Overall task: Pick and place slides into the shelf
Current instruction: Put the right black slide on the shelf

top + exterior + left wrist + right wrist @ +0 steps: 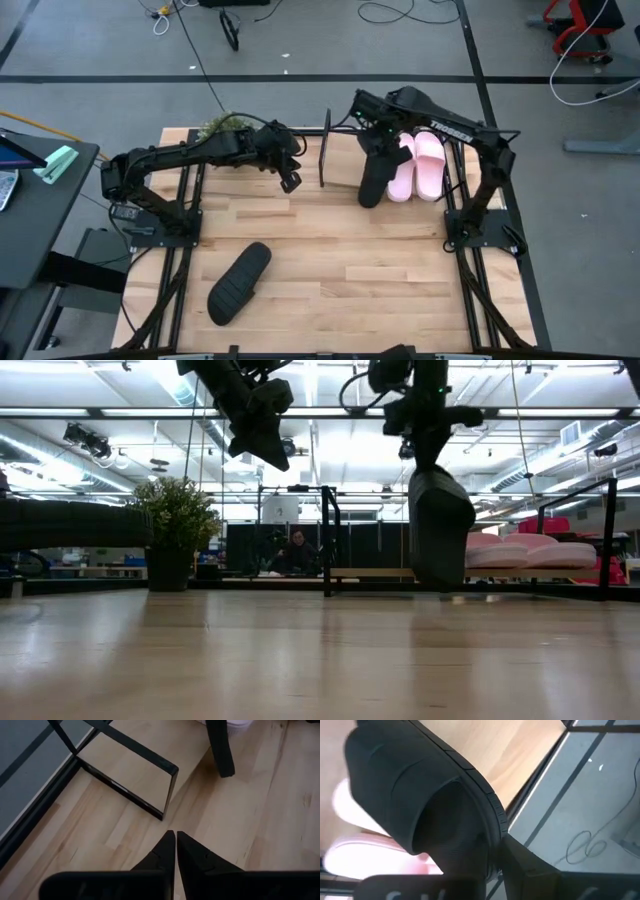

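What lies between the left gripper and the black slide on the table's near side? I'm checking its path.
Only bare tabletop, as the high view shows: nothing sits between the left gripper and the lying black slide.

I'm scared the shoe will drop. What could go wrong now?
The right hand holds a black slide hanging over the shelf, beside the pink slides. It might bump them on the way down, or tip off the tilted board if it lands crooked. The left hand hovers shut and empty near the shelf's end posts, so the arms might bump. The other black slide still waits.
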Motion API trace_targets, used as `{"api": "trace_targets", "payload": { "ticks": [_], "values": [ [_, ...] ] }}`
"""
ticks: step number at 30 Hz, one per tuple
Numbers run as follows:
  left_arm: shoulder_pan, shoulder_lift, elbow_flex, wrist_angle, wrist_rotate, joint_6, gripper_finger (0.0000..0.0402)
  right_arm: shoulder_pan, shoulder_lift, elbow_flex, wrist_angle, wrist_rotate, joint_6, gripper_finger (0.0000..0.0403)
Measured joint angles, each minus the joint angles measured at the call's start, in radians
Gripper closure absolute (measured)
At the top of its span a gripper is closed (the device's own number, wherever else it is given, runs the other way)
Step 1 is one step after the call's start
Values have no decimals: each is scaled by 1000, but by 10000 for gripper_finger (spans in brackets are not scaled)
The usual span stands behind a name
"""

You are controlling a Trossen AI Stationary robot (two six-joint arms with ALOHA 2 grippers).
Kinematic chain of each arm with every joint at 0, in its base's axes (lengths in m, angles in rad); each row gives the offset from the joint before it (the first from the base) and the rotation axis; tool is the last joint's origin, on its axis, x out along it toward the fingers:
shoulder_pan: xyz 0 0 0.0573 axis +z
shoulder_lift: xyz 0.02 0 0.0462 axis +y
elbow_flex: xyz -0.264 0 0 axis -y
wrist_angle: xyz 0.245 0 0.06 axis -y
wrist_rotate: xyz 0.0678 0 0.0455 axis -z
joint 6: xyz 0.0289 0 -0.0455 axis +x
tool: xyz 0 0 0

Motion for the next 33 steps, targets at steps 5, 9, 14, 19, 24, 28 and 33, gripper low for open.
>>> {"api": "trace_targets", "payload": {
  "ticks": [5,9,14,19,24,28,33],
  "values": [
    [0,0,0,-1,0,0,390,0,14,0,9,16,-1,370],
    [0,0,0,-1,0,1,394,0,10,15,3,14,-20,370],
    [1,0,0,-1,-1,12,385,0,8,85,11,18,-27,370],
    [1,0,0,0,-1,28,374,-16,5,116,21,-11,-34,370],
    [7,0,0,0,0,30,378,-54,12,106,29,-16,-52,370],
    [13,0,0,0,-1,30,389,-82,36,105,46,-23,-58,370],
    [16,0,0,-1,0,27,393,-101,85,105,112,-32,-106,370]
  ]
}}
